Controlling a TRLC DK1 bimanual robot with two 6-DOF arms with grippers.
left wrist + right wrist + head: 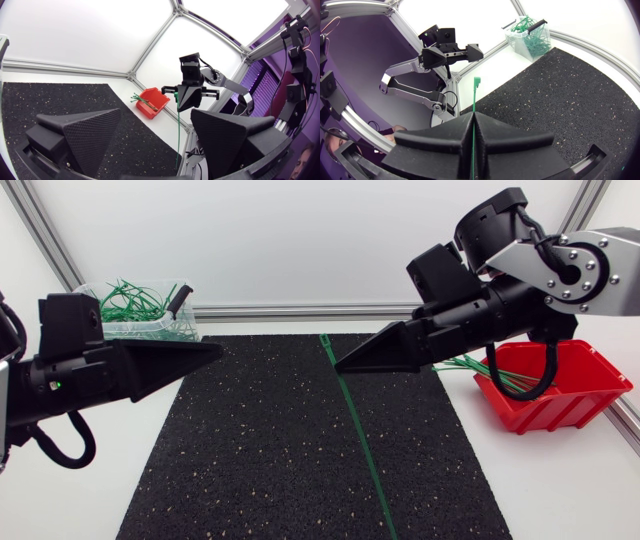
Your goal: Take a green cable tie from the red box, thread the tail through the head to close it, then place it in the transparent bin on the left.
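Right gripper point(338, 367) pinches a green tie point(361, 442) over the mat point(250, 460).
Left gripper point(219, 348) is spread open. Red box point(560, 398) sits at the bench's point(570, 485) right edge.

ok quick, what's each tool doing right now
left tool: open, empty
right tool: closed on a green cable tie

**Head view:** fixed above the table point(570, 480), looking down its length toward the far edge, at middle distance.

**Left wrist view:** close behind the fingers point(85, 135) of the left gripper point(156, 120), facing across the black mat point(50, 100) toward the right gripper point(189, 102) and the red box point(151, 104).

**Right wrist view:** close over its own fingers point(515, 142), facing the opposite way, toward the left gripper and the transparent bin point(530, 37).

All three views share the black mat and the green cable tie point(355, 430).
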